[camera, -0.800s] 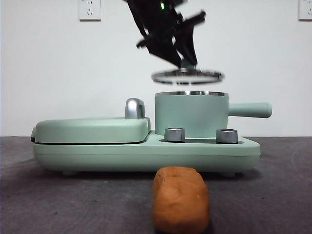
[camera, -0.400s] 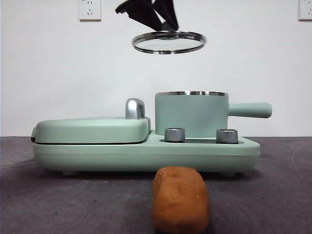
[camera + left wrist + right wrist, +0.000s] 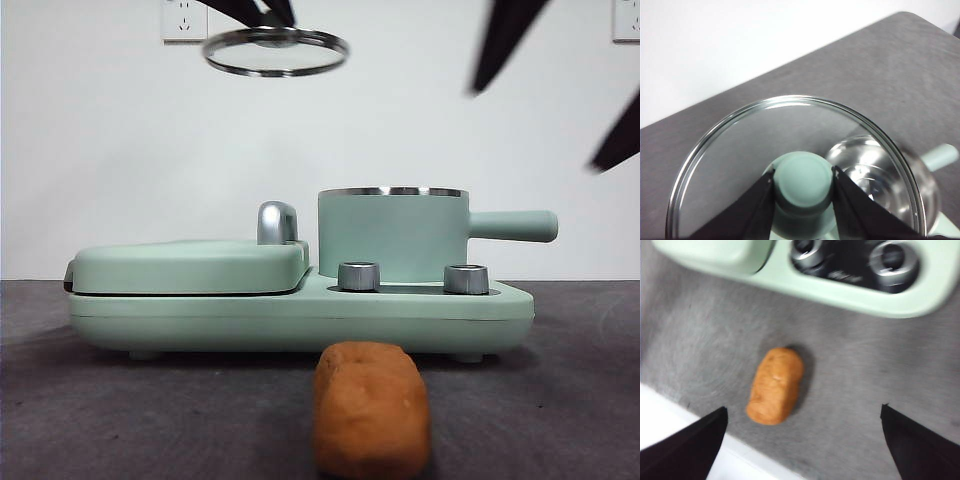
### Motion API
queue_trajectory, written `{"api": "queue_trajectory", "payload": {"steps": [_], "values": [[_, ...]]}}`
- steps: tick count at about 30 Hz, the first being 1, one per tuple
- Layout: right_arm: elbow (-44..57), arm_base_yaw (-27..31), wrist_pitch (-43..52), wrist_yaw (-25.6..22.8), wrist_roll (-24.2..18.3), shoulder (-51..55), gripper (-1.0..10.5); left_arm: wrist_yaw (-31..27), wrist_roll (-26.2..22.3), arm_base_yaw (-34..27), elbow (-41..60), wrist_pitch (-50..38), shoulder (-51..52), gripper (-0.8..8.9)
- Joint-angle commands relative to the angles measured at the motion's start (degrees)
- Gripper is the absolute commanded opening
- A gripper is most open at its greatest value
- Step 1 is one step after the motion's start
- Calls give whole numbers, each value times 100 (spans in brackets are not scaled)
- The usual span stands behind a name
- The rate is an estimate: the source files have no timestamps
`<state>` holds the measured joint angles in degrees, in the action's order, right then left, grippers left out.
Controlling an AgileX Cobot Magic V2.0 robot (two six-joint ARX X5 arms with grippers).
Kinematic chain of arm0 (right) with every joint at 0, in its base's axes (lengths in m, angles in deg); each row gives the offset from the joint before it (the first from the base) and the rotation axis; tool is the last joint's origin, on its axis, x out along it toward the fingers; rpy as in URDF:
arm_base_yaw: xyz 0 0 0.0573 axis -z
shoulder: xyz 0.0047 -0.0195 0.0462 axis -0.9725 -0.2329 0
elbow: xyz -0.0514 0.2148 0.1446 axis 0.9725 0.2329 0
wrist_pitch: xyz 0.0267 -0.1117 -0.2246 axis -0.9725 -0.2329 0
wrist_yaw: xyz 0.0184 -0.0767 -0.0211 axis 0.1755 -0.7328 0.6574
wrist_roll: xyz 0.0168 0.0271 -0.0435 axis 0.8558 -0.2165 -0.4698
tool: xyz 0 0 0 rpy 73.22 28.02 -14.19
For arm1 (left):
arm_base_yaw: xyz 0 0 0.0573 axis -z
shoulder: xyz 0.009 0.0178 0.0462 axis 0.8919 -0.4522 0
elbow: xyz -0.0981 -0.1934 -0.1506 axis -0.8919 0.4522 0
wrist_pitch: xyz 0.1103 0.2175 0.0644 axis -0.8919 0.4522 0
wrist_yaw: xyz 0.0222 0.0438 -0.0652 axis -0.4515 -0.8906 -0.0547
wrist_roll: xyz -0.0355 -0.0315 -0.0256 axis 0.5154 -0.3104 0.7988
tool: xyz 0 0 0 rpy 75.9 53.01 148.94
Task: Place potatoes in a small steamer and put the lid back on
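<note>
Viewed level across a dark grey table (image 3: 560,400), against a white wall, from left to right.

At top left, showed a white wall socket (image 3: 184,20). Just right of it, high in the air, showed the round glass lid (image 3: 276,50) with its steel rim, held roughly level, well above and to the left of the pot. Gripped by its small green knob (image 3: 803,192) between the two black jaws of the left gripper (image 3: 803,175), closed tight on either side of it, as seen from the left wrist.

Lower down, sat a long mint-green base (image 3: 300,320) on the table. On its left half, carried a flat green griddle cover (image 3: 190,265), shut, with a curved steel latch (image 3: 277,222) at its right end. On its right half, held the green pot (image 3: 392,238), uncovered, steel rim showing, straight side handle (image 3: 512,225) pointing right. In front of the pot, bore two steel dials (image 3: 358,276).

On the table just in front of the base, below the pot, lay the orange-brown potato (image 3: 371,408), touched by nothing.

At upper right, showed the right gripper (image 3: 538,128), blurred, jaws spread wide and holding nothing. From its wrist, looked down on the potato between the parted jaws, well apart from both.
</note>
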<state>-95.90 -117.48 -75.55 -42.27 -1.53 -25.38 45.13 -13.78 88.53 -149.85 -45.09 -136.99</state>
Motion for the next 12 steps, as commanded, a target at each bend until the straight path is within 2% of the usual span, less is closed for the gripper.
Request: {"api": "queue_trajectory", "payload": {"steps": [1,5,8,12], "values": [[-92,-507,282,-212,483,-522,486,9,0,-144,-216,-33,70,85],[-92,-1036,566,-603,745,-1300,486,9,11,-439,-216,96,109,85],[-92,-1233,688,-632,1027,-1930,486,9,136,-688,-216,133,109,85],[-94,-1381,1366,-575,1058,-2590,486,9,157,-911,-216,125,109,85]]}}
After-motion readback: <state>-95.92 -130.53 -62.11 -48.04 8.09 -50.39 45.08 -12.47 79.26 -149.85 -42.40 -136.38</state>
